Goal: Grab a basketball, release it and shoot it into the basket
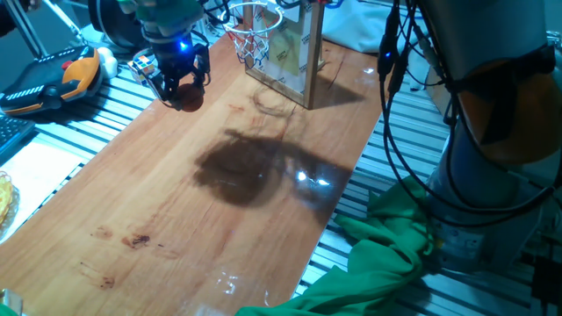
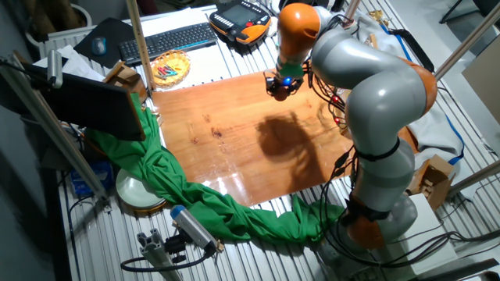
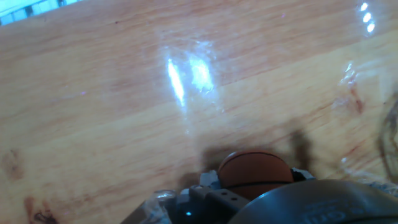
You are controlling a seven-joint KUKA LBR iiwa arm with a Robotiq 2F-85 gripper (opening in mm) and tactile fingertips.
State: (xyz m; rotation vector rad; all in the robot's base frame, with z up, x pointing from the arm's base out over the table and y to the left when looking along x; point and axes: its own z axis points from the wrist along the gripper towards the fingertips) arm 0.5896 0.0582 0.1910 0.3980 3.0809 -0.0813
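The basketball (image 1: 188,97) is a small orange ball with dark seams, and my gripper (image 1: 182,86) is shut on it well above the far left part of the wooden board (image 1: 219,219). In the hand view the basketball (image 3: 255,169) sits between the fingers at the bottom edge, with the board well beneath. The other fixed view shows my gripper (image 2: 280,87) at the board's far edge. The basket (image 1: 255,33), a white rim with a white net, hangs on an upright backboard (image 1: 294,54) to the right of my gripper, about a hand's width away.
An orange-and-black pendant (image 1: 54,81) lies left of the board. Green cloth (image 1: 386,259) drapes off the near right corner. A keyboard (image 2: 168,39) and a bowl of small items (image 2: 170,67) lie beyond the board. The arm's base (image 2: 375,211) and cables stand on the right.
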